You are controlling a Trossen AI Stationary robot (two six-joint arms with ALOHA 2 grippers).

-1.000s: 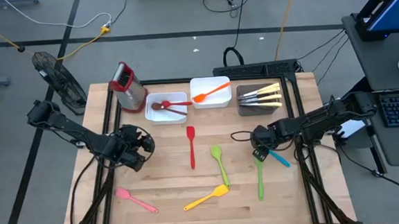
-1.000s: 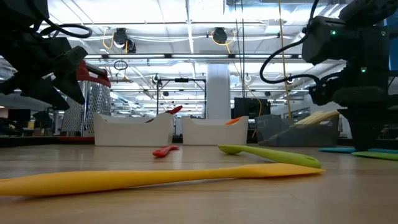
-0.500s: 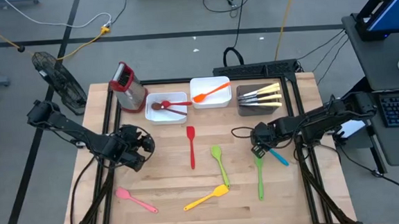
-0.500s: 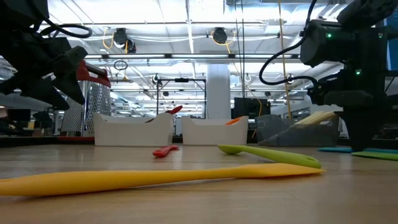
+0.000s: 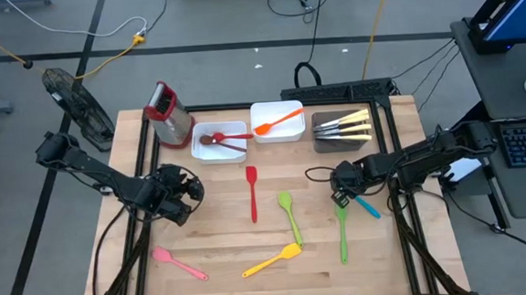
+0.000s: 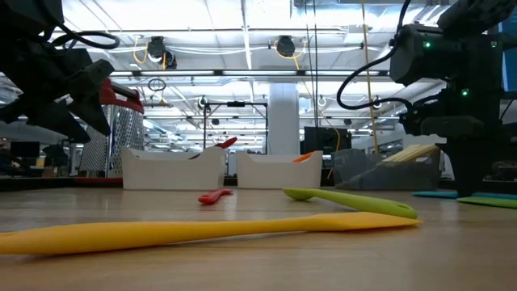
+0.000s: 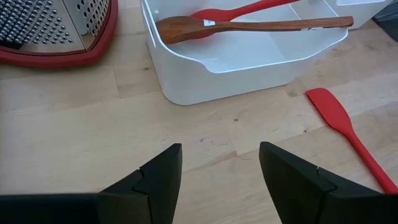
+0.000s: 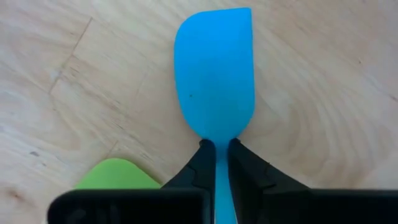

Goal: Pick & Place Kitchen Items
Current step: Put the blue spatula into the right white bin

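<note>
The wooden table [image 5: 224, 260] carries two white trays and a dark one along its far edge. Near the right edge, the right gripper [image 8: 216, 148] is pinched on the neck of the blue spatula [image 8: 214, 74], whose long axis runs straight ahead of the fingers, a green spatula [image 8: 115, 174] just beside. The left gripper [image 7: 221, 168] hangs spread near the left edge, before the white tray [image 7: 249, 59]; open board lies between.

Right gripper [image 8: 216, 163] clamped low; left gripper [image 7: 219, 180] spread.

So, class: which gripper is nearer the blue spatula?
Right. The right gripper is shut on the blue spatula at its neck; the left gripper hangs open across the table, near the white tray.
</note>
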